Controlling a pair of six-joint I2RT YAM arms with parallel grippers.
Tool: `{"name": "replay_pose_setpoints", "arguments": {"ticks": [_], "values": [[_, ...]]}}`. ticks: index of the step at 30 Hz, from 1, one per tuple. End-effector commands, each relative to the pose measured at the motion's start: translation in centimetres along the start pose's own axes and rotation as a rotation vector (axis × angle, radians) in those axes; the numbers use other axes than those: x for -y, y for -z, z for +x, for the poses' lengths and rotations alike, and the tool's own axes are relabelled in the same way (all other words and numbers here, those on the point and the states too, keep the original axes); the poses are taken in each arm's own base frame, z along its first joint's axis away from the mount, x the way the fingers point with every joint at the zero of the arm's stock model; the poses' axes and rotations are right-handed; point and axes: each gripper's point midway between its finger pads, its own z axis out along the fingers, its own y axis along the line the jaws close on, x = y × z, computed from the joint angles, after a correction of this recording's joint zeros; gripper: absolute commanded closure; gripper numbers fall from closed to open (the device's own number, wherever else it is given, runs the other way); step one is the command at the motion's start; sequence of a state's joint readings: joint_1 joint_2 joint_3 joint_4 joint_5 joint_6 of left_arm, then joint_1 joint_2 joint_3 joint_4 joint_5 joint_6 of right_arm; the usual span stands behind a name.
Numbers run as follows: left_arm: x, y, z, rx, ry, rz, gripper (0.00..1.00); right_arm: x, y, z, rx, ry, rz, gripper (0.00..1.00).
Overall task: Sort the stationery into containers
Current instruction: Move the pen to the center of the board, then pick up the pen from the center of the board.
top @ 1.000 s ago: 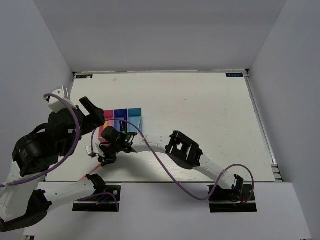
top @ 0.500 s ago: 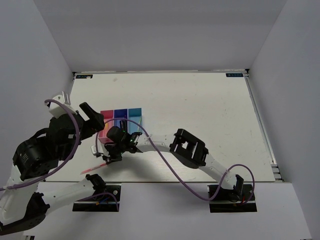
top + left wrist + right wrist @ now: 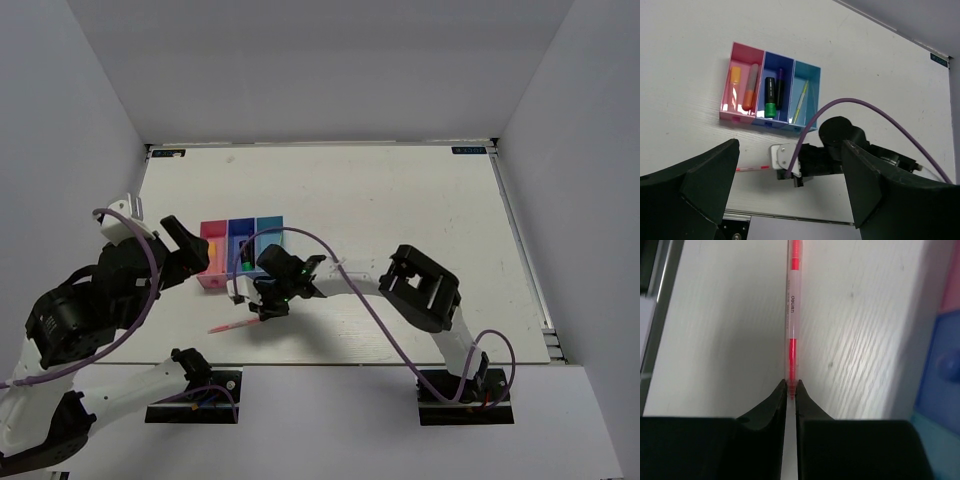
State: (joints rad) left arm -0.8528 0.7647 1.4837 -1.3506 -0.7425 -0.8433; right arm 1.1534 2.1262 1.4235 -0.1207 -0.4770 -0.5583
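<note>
My right gripper point(image 3: 791, 385) is shut on the tip end of a thin red-and-clear pen point(image 3: 792, 305), held low over the table in front of the bins; the pen also shows in the top view point(image 3: 228, 327). The three joined bins sit at the left: pink point(image 3: 735, 116), dark blue point(image 3: 765, 121), light blue point(image 3: 812, 90). The pink bin holds an orange-yellow marker point(image 3: 735, 76) and a pink-orange one point(image 3: 751, 85). The dark blue bin holds a green marker with a black cap point(image 3: 770, 97) and a purple one point(image 3: 780, 87). The light blue bin holds a thin yellow-green pen point(image 3: 801, 102). My left gripper point(image 3: 790, 200) is open and empty, high above them.
The right arm point(image 3: 420, 290) reaches across the near half of the table, its purple cable point(image 3: 330, 250) looping over the bins' right side. The table's near edge point(image 3: 330, 362) runs just below the held pen.
My right gripper has moved to the right with the pen, away from the left front of the bins. The left arm has come down a little.
</note>
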Motion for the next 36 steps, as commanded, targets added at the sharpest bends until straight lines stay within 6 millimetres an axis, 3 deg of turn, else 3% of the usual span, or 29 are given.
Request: {"name": "replay_pose_setpoints", "arguments": {"ticks": [1, 6, 12, 17, 20, 28, 29, 30, 36], "values": [[-6.7, 1.6, 4.4, -0.193, -0.260, -0.186, 0.07, -3.1, 1.6, 8.1, -0.243, -0.110, -0.037, 0.88], [-6.5, 1.4, 4.7, -0.195, -0.261, -0.166, 0.07, -4.7, 2.7, 10.6, -0.306, -0.141, -0.040, 0.75], [-6.5, 1.4, 5.1, -0.200, -0.262, -0.155, 0.07, -5.5, 2.9, 12.4, -0.351, -0.168, -0.032, 0.75], [-6.2, 1.3, 5.5, -0.207, -0.255, -0.133, 0.07, -6.6, 3.4, 14.4, -0.397, -0.196, -0.030, 0.98], [-6.2, 1.3, 5.6, -0.209, -0.256, -0.122, 0.07, -7.8, 4.1, 14.9, -0.401, -0.223, -0.050, 1.00], [-5.3, 1.7, 5.3, -0.211, -0.237, -0.068, 0.07, -10.7, 8.4, 11.8, -0.313, -0.229, -0.103, 1.00], [-5.2, 1.8, 5.0, -0.206, -0.232, -0.066, 0.07, -10.6, 9.4, 10.1, -0.265, -0.202, -0.085, 1.00], [-5.1, 1.9, 5.0, -0.209, -0.230, -0.057, 0.07, -11.6, 9.8, 10.8, -0.276, -0.217, -0.101, 1.00], [-4.1, 1.5, 5.3, -0.223, -0.229, -0.031, 0.07, -11.5, 13.3, 7.3, -0.182, -0.198, -0.006, 1.00]]}}
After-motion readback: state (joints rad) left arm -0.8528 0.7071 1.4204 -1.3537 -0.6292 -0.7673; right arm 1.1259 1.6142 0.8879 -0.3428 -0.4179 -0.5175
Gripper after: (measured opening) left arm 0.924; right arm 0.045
